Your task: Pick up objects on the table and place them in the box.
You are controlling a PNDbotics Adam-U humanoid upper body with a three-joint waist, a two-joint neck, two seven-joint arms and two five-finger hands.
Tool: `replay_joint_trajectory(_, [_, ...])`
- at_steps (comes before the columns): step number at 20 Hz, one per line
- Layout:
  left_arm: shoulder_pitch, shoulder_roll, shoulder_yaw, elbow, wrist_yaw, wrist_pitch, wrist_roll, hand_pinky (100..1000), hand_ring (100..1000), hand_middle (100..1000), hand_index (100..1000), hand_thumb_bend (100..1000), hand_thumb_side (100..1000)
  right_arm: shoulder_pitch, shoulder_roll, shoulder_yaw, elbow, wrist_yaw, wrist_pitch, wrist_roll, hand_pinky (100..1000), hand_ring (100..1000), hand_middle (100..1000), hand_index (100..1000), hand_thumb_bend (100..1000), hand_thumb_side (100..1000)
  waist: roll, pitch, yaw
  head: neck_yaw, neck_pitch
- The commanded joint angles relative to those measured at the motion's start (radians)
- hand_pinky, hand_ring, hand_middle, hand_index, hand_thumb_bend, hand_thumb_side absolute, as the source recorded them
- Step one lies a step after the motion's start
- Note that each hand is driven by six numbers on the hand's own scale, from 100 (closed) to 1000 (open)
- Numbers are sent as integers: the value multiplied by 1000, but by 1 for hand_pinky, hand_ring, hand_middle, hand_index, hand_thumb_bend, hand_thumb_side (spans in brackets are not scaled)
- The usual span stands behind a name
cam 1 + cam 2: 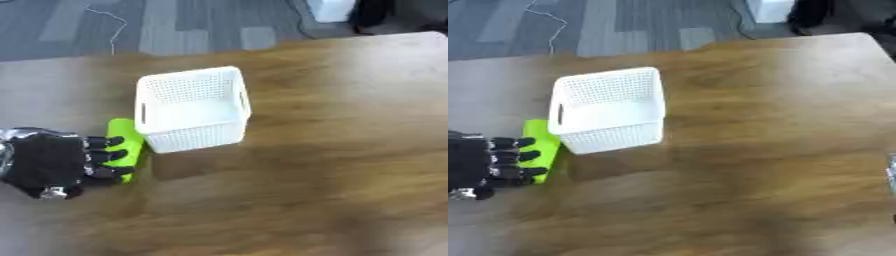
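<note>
A bright green oblong block [128, 137] lies flat on the wooden table, just left of the white perforated basket [234, 87]. The basket stands upright, and I see nothing inside it. My left hand [48, 160], black with silver at the wrist, comes in from the left edge. Its fingers [107, 157] lie across the near half of the green block, while the thumb sits below, off the block. A thin grey sliver [892, 174] at the right edge of the right eye view may be my right hand.
The wooden table [332, 165] stretches wide to the right of the basket and in front of it. Grey carpet with a thin white cable [112, 25] lies beyond the far edge. A white object [331, 9] stands on the floor at the top.
</note>
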Motion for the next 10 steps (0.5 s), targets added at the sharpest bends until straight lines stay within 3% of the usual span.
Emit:
replay_joint_trajectory(1, [-17,30,23,-22,49,-283,275,864,896,995,1000,1000,791,-9,-20,-5,-13,0,-3,-6,352,469,493,574,287,1000,2,-13,2,1,-1])
replay_joint_trajectory(3, [-21,32,32,-20,58,-283,275,877,903,999,1000,987,742,-9,-21,-5,-13,0,-3,-6,352,469,493,574,288,1000,3,-14,2,-1,-1])
replay_joint_trajectory(6, [-30,35,49,-2,39,-265,275,926,925,1000,1000,879,648,-8,-21,-6,-13,1,-2,-6,352,469,494,574,287,1000,3,-15,4,-1,-1])
replay_joint_trajectory(10, [-35,33,56,40,-6,-227,275,971,948,1000,1000,800,618,-9,-21,-7,-13,1,-2,-7,353,469,494,574,288,1000,4,-16,4,0,-1])
